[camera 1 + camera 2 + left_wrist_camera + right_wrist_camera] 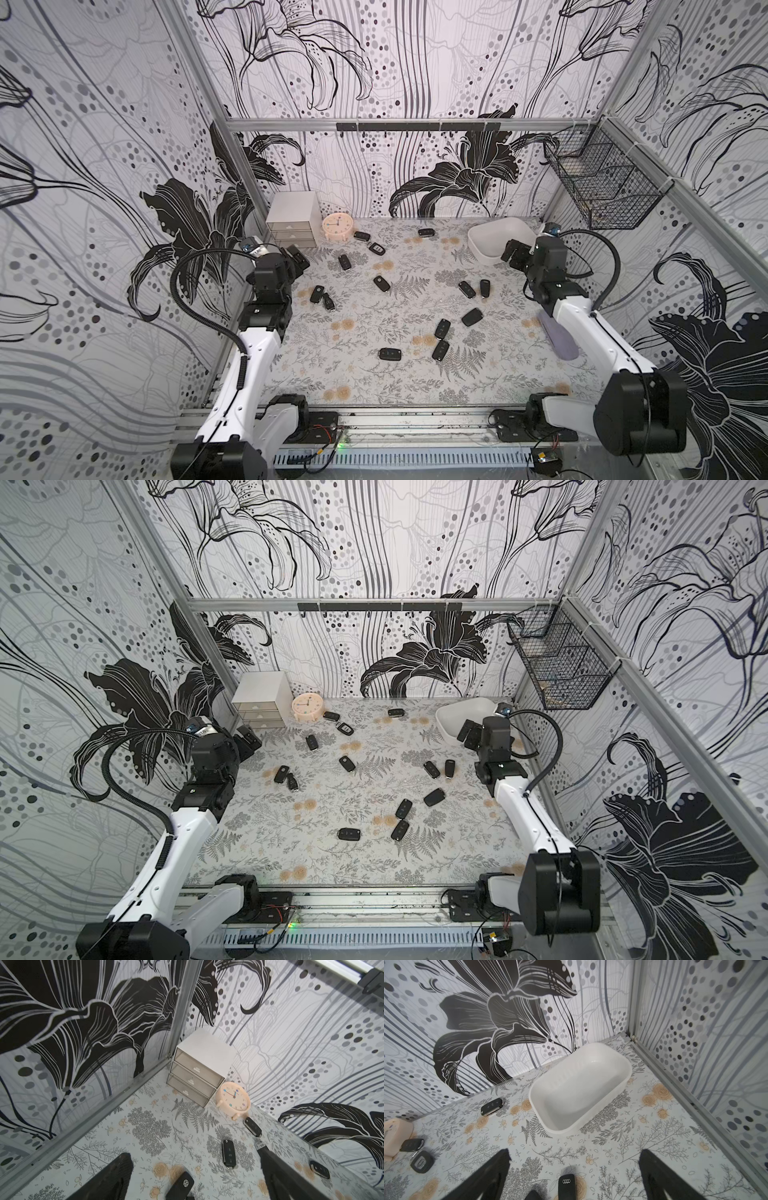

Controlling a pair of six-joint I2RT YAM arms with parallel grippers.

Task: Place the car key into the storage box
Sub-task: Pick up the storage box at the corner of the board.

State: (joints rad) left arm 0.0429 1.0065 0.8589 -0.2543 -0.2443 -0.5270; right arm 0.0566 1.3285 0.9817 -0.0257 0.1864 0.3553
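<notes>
Nearest of all is the metal rail (415, 419) at the near edge of the table (374, 386). The left arm (249, 357) and the right arm (598, 336) are fixed to it. Many black car keys (390, 354) lie spread over the table, all of them outside the storage box (482, 254). The storage box is white and sits in the far right corner. The right gripper (515, 251) hangs just beside the box's near side. Its fingers (488, 1174) are wide apart and hold nothing. The left gripper (298, 257) hangs at the far left, near a little grey drawer cabinet (293, 224). Its fingers (116, 1172) are wide apart too, with nothing in them. A round peach clock (337, 227) stands just right of the cabinet. A black wire basket (598, 187) hangs on the right wall.
</notes>
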